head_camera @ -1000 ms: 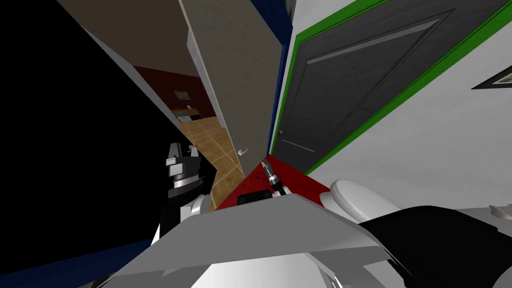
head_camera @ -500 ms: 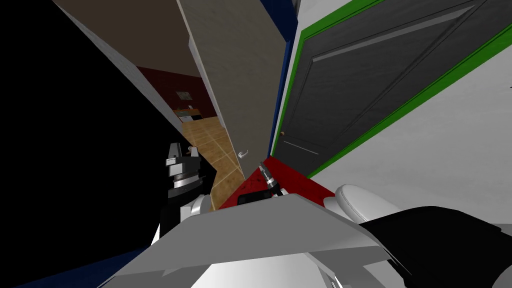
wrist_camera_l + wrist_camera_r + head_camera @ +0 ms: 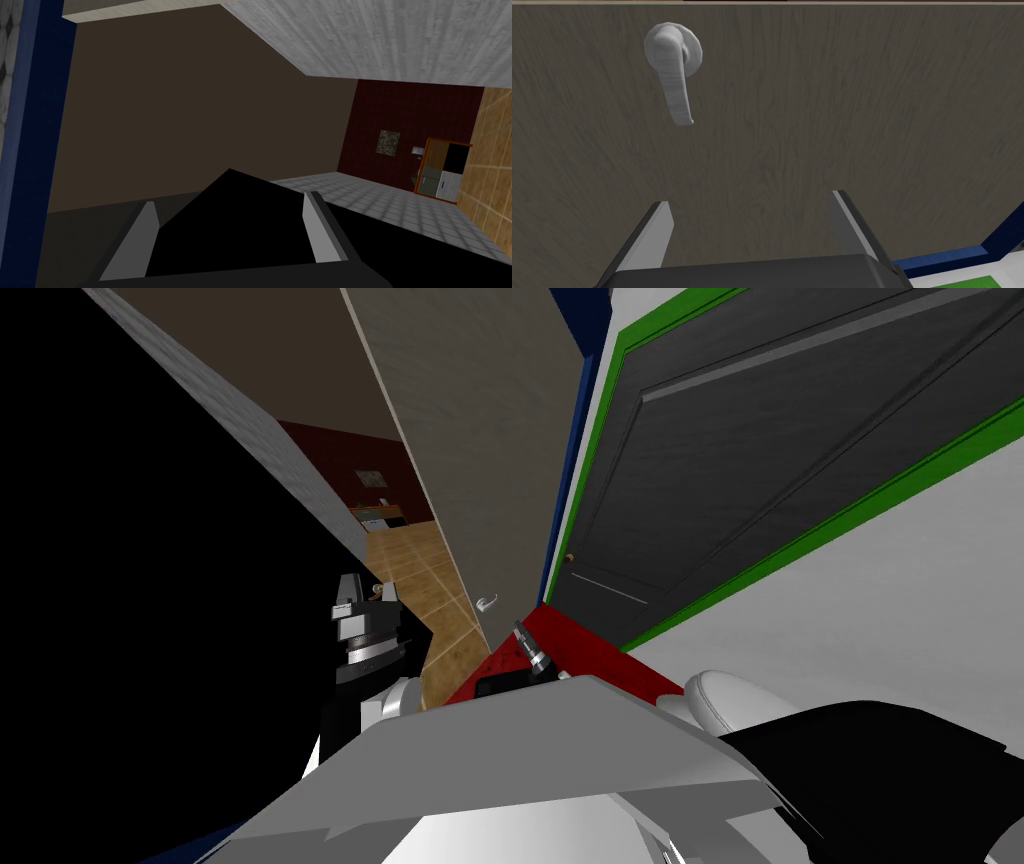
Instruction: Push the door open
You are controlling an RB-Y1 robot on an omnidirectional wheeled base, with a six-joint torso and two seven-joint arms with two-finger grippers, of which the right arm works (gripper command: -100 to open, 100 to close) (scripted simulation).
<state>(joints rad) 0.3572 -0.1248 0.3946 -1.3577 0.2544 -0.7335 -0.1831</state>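
Observation:
The grey-brown door (image 3: 470, 468) stands partly open, with a pale lever handle (image 3: 487, 603) near its free edge. My right gripper (image 3: 522, 638) is close to the door face just beside the handle. In the right wrist view the door face (image 3: 812, 110) lies right in front of my right gripper (image 3: 752, 210). Its fingers (image 3: 654, 235) are open with nothing between them. The lever handle (image 3: 674, 85) hangs beyond the left finger, apart from it. My left gripper (image 3: 362, 598) is held up by the doorway gap, and in its wrist view it (image 3: 230, 205) is open and empty.
A dark grey door in a green frame (image 3: 720, 458) is to the right, above a red floor (image 3: 590, 653). A white padded seat sits low right. Beyond the gap lie a tan tiled floor (image 3: 420, 578) and a dark red wall (image 3: 350, 458). A black area lies left.
The whole head view has shifted, so I have moved. My right gripper has slid a little left toward the door face. The left arm holds its place.

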